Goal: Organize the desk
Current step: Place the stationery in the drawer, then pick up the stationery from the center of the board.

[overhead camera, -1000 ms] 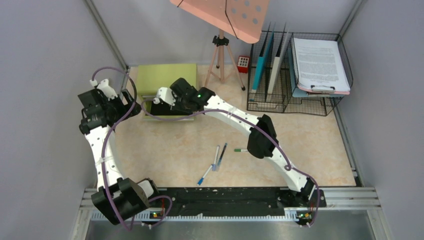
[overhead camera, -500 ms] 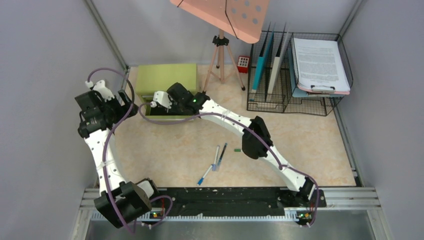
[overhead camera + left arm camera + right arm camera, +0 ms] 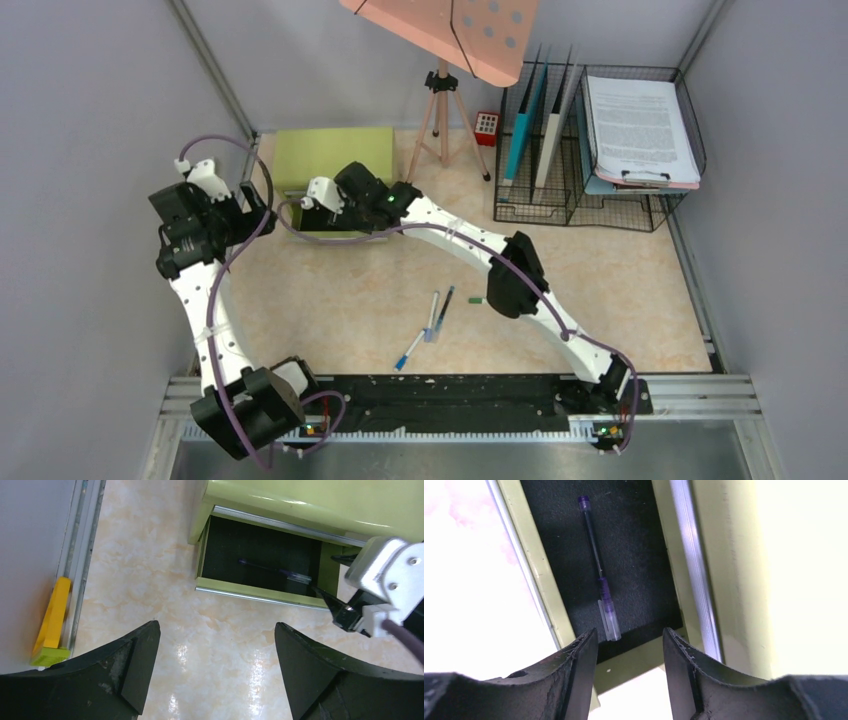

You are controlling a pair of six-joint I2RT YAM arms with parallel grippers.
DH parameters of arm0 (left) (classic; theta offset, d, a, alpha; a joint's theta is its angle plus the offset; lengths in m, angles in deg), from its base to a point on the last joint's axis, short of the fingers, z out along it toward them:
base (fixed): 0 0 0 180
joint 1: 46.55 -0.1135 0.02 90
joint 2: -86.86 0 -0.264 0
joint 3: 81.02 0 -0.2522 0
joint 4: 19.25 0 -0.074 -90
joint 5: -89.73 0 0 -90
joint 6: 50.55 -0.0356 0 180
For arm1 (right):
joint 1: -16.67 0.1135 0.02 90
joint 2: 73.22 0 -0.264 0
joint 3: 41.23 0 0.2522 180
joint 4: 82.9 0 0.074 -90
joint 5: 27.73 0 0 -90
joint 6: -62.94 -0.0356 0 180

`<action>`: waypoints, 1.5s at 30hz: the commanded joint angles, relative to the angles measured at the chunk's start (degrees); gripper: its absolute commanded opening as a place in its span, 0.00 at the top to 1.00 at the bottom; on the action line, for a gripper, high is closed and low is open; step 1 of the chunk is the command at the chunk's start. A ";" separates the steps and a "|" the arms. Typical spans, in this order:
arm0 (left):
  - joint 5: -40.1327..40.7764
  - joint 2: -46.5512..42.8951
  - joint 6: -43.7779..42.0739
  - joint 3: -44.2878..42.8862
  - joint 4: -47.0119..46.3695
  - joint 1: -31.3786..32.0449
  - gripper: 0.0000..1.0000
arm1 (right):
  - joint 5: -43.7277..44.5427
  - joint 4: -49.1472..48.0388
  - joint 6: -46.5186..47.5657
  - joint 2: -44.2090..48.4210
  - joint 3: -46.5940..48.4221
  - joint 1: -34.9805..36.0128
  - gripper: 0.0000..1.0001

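The desk (image 3: 620, 290) is a pale beige marbled top. At its back left stands a green cabinet (image 3: 330, 155) with its drawer (image 3: 250, 555) pulled open. A purple pen (image 3: 596, 565) lies loose on the drawer's black floor (image 3: 272, 570). My right gripper (image 3: 629, 632) hovers over the drawer's right end. It is open, with nothing between its fingers. My left gripper (image 3: 216, 626) hangs wide open over bare desk just to the left of the drawer, and it is empty. Two pens (image 3: 438, 310), a blue-tipped pen (image 3: 410, 352) and a small green piece (image 3: 476, 299) lie mid-desk.
A tripod (image 3: 440, 110) carrying a pink board stands behind, with a small red object (image 3: 486, 127) beside it. A wire rack with folders (image 3: 540, 140) and a paper tray (image 3: 640, 125) fill the back right. A yellow-green block (image 3: 52, 625) sits by the left wall rail.
The right arm has slid a little further left over the open drawer. The left arm has shifted slightly left and back.
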 commanded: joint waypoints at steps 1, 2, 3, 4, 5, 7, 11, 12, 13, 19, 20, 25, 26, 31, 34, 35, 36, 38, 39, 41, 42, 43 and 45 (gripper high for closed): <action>-5.10 -3.66 -5.66 1.33 -5.10 -0.38 0.08 | -1.25 0.54 -4.38 11.22 -0.22 0.96 0.49; -5.95 -3.86 -6.34 1.37 -5.18 -0.31 0.06 | -1.32 1.09 -4.96 12.63 -0.88 0.85 0.49; -6.82 -4.06 -6.89 1.27 -5.12 -0.36 0.05 | -1.45 1.89 -5.58 14.12 -1.65 0.74 0.48; -7.53 -4.17 -7.30 0.94 -5.01 -0.36 0.04 | -1.69 2.67 -6.29 15.52 -2.54 0.53 0.47; -7.96 -4.24 -7.50 0.68 -4.95 -0.32 0.03 | -2.05 3.48 -7.17 16.88 -3.27 0.22 0.46; -9.84 -4.25 -8.13 0.07 -4.57 -0.18 0.03 | -3.66 5.41 -8.82 19.79 -4.96 -0.76 0.31; -10.69 -3.44 -11.34 -1.96 -1.38 4.14 0.03 | -6.50 7.82 -11.62 26.30 -11.19 -3.80 0.24; -9.58 -3.27 -12.40 -2.23 -0.54 6.69 0.03 | -6.85 7.63 -12.05 28.30 -13.85 -4.68 0.24; -8.01 -3.33 -13.43 -2.22 0.07 9.40 0.03 | -7.62 7.30 -12.32 29.96 -16.39 -5.68 0.23; 1.63 -3.88 -16.12 0.45 0.83 30.22 0.03 | -12.30 2.62 -13.19 42.69 -35.60 -12.21 0.24; 1.66 -3.39 -16.08 0.84 0.94 33.29 0.03 | -13.08 1.53 -13.32 44.89 -39.12 -13.45 0.25; 4.06 -0.05 -16.79 2.50 0.04 47.74 0.04 | -16.49 -4.75 -10.02 56.19 -59.81 -20.13 0.25; 4.71 0.82 -16.88 2.97 -1.09 50.10 0.04 | -16.94 -6.17 -9.16 58.36 -63.86 -21.55 0.25; 7.53 6.59 -17.82 4.18 -7.43 60.75 0.05 | -22.48 -10.02 -9.33 67.97 -78.50 -31.86 0.25; 9.25 10.48 -18.53 4.05 -10.03 66.48 0.06 | -25.88 -10.65 -9.81 72.22 -84.64 -36.83 0.26; 9.94 11.72 -18.51 4.29 -11.36 68.25 0.06 | -26.54 -10.65 -9.84 73.37 -86.29 -37.78 0.26; 10.66 13.07 -18.45 4.62 -12.70 69.87 0.06 | -26.97 -11.00 -10.22 74.37 -87.67 -38.54 0.26; 11.62 16.05 -17.90 4.89 -14.79 72.68 0.06 | -27.17 -11.93 -11.09 75.86 -90.06 -39.50 0.26; 11.82 17.68 -17.71 4.90 -15.75 73.87 0.07 | -26.77 -12.80 -11.61 76.40 -91.15 -39.89 0.26; 12.66 21.40 -17.55 4.69 -17.87 76.05 0.08 | -25.89 -14.38 -12.22 76.89 -92.88 -40.58 0.26; 12.71 23.04 -17.61 4.29 -18.46 77.15 0.09 | -25.86 -15.26 -12.48 76.99 -93.68 -40.99 0.26; 12.73 24.92 -18.04 3.88 -19.14 78.24 0.10 | -26.13 -16.38 -12.82 76.98 -94.44 -41.50 0.26; 13.54 28.04 -19.36 2.83 -20.31 80.64 0.11 | -25.34 -17.23 -13.23 76.45 -94.87 -42.07 0.27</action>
